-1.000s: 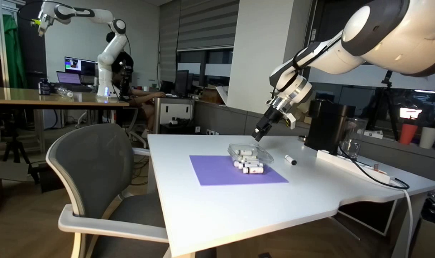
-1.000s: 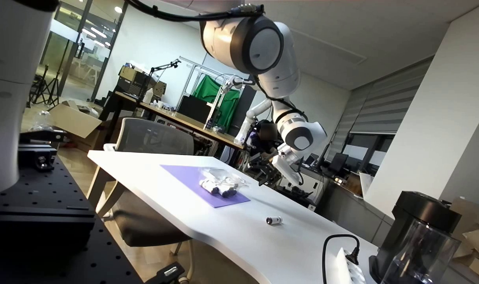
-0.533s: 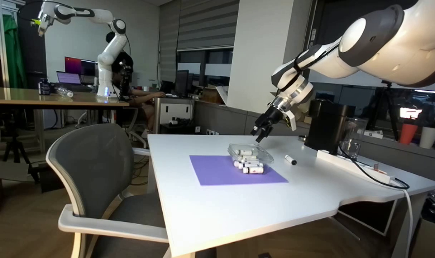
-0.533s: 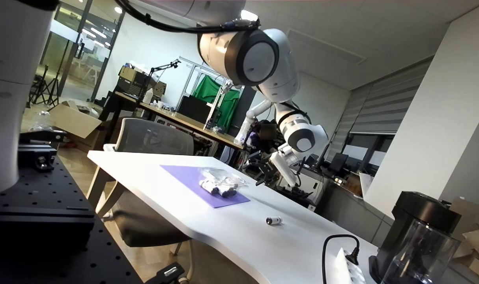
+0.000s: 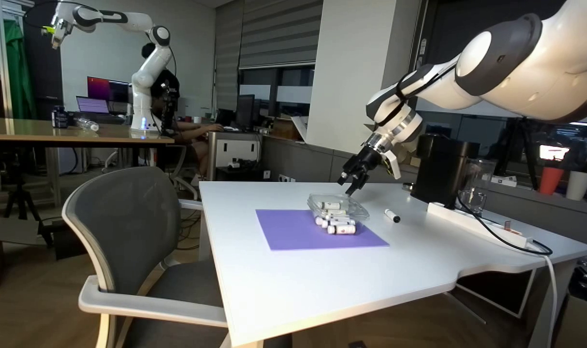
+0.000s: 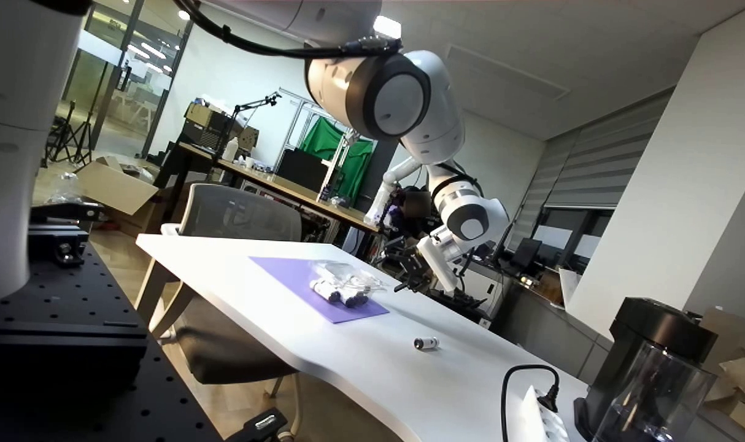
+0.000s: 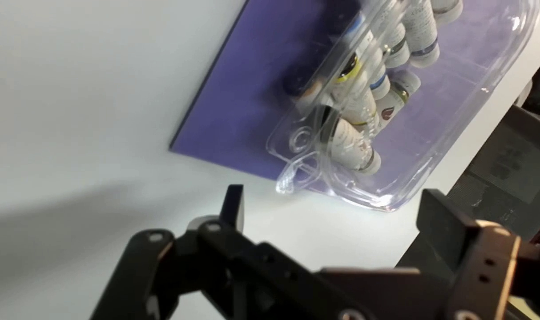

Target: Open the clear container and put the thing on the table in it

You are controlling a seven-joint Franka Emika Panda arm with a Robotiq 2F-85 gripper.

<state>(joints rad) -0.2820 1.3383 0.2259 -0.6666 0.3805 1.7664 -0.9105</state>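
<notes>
Wrist view gave the best look at the clear container [image 7: 448, 102]: thin, shiny, see-through plastic with rounded corners and a little textured tab [image 7: 286, 181] poking out at one corner. A jumble of small white bottles [image 7: 352, 142] with printed labels showed through it. Honestly couldn't tell if it was closed. It sat mostly on the purple mat [image 7: 234, 102], one corner past the edge over the white table [image 5: 332, 285]. In that view its sides slanted from lower middle to upper right, tab end toward the gripper [image 7: 333, 209]; the frame cut off the rest, so no promises on the full long axis. The fingers [image 7: 441, 226] were spread well apart, near the tab.

In an exterior view the loose bottle [image 5: 392, 216], white with a black end, lay on its side on the table between the mat and the power strip [image 5: 465, 221], long axis diagonal, black end aimed down and right. In an exterior view that loose bottle [image 6: 426, 343] ran almost level, black end to the left.
</notes>
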